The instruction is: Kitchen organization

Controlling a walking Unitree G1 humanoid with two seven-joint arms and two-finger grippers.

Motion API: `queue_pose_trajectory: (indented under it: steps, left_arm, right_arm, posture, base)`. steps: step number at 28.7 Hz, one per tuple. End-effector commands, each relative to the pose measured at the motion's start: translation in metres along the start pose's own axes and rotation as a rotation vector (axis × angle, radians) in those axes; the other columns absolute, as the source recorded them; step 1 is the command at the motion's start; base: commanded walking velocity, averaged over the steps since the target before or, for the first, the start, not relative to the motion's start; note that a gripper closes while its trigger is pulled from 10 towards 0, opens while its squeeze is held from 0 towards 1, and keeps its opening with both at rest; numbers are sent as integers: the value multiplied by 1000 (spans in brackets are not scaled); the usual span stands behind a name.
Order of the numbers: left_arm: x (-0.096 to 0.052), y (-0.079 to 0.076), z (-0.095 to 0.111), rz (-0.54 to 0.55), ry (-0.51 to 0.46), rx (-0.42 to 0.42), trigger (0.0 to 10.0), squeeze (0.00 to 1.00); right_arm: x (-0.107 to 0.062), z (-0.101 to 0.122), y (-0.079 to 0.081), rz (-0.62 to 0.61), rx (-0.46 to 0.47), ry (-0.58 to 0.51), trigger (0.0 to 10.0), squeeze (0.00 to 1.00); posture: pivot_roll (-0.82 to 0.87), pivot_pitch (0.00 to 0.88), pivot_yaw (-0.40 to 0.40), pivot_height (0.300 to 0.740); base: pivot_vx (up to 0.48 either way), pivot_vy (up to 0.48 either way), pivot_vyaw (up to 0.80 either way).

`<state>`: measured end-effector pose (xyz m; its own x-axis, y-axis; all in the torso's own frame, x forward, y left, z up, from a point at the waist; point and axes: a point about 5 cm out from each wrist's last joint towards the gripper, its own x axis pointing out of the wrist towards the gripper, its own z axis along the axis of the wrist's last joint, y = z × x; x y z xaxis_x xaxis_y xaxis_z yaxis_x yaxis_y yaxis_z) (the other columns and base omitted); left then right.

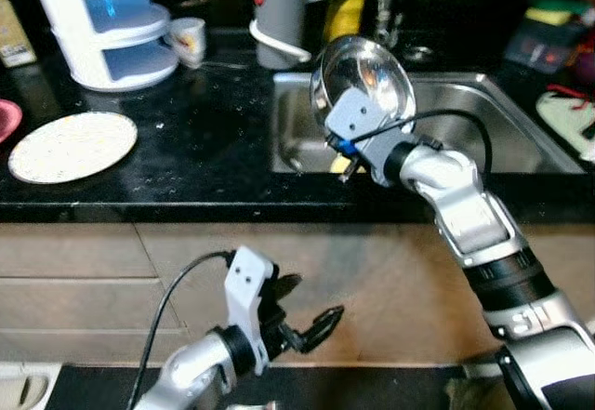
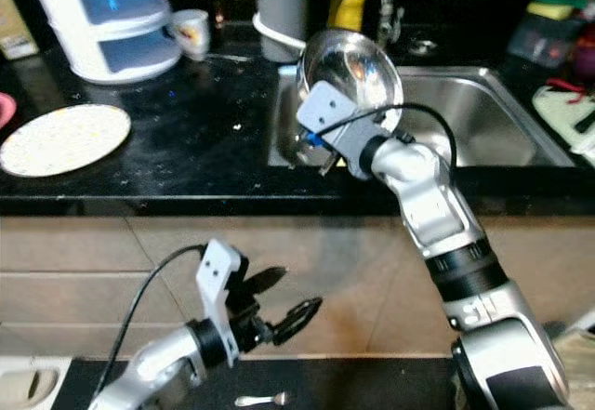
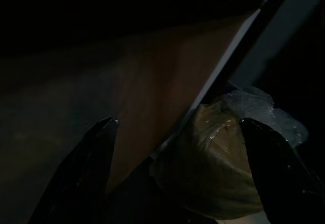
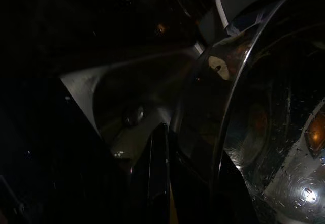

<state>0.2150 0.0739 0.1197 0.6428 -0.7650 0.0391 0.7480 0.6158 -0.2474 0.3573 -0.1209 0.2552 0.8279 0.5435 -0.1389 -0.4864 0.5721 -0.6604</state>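
A shiny steel bowl (image 1: 372, 75) hangs tilted on its side above the left end of the sink (image 1: 502, 122). My right gripper (image 1: 346, 157) is shut on its lower rim. In the right wrist view one black finger (image 4: 158, 178) lies against the bowl's wall (image 4: 264, 107), with the sink drain below. My left gripper (image 1: 311, 315) is low in front of the cabinet drawers, open and holding nothing. Its two fingers (image 3: 91, 158) stand wide apart in the left wrist view.
On the black counter to the left lie a speckled plate (image 1: 72, 145), a white stacked container (image 1: 107, 19) and a small cup (image 1: 189, 40). A grey appliance (image 1: 277, 10), a yellow bottle (image 1: 344, 10) and the faucet (image 1: 386, 10) stand behind the sink. A fork (image 2: 260, 399) lies on the floor.
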Motion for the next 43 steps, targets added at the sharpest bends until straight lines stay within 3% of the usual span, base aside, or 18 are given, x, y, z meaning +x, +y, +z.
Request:
queue_pose_trajectory:
  steps: [1, 7, 19, 36, 43]
  left_arm:
    - [-4, 6, -3, 33, 12, -9, 10000, 0]
    - [-4, 4, -4, 6, 8, -13, 10000, 0]
    - [-5, 1, -4, -44, 13, -15, 10000, 0]
    - [-5, 0, -4, -51, 10, -14, 10000, 0]
    - [-4, 2, -4, -36, 12, -15, 10000, 0]
  right_arm:
    - [4, 10, 6, 12, -19, -49, 10000, 0]
    - [6, 11, 12, 26, 3, -73, 10000, 0]
    - [5, 13, 11, 13, 19, -87, 10000, 0]
    - [5, 14, 10, 6, 27, -95, 10000, 0]
    - [5, 14, 10, 3, 28, -97, 10000, 0]
  posture:
    - [66, 0, -73, 740]
    - [67, 0, -68, 740]
    - [65, 0, -62, 740]
    - [65, 0, -63, 740]
    - [66, 0, -62, 740]
  base:
    - [0, 0, 0]
    - [0, 0, 0]
    - [328, 0, 0]
    - [348, 0, 0]
    - [0, 0, 0]
